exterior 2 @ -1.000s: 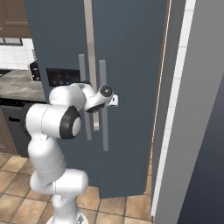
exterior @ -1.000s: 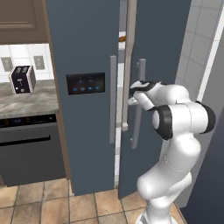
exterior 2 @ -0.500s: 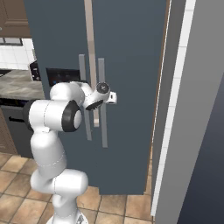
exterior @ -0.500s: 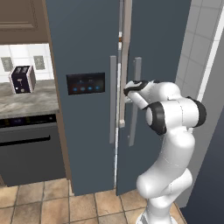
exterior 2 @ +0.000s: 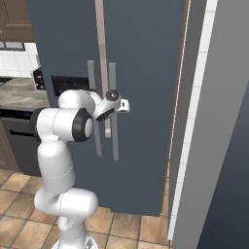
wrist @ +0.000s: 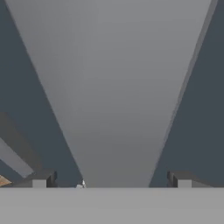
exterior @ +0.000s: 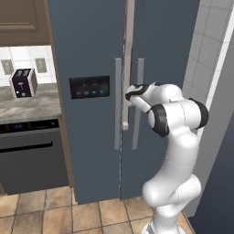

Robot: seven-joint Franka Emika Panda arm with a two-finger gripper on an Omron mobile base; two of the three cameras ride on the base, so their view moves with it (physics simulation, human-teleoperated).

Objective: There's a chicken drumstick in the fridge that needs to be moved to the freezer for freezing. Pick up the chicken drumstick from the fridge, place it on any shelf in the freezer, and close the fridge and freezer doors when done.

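The tall slate-blue unit faces me with the freezer door (exterior: 87, 137), which bears the dark panel (exterior: 89, 87), on the left and the plain fridge door (exterior: 164, 45) on the right. A thin pale gap (exterior: 127, 55) runs between them. My gripper (exterior: 131, 93) (exterior 2: 124, 104) is open at the fridge door's grey bar handle (exterior: 138, 123) (exterior 2: 113, 136). In the hand view the handle (wrist: 118, 87) runs between my fingertips (wrist: 41, 178), and nothing is gripped. The chicken drumstick and the shelf are hidden behind the doors.
A stone counter (exterior: 27, 107) with a toaster (exterior: 23, 82) lies to the left, above a dark appliance front (exterior: 32, 155). A white tiled wall (exterior: 210, 68) stands close on the right. Tan floor tiles (exterior: 55, 210) lie below.
The fridge door has swung leftward toward shut, narrowing the gap between the doors. My hand has followed it to the left, still open at the handle.
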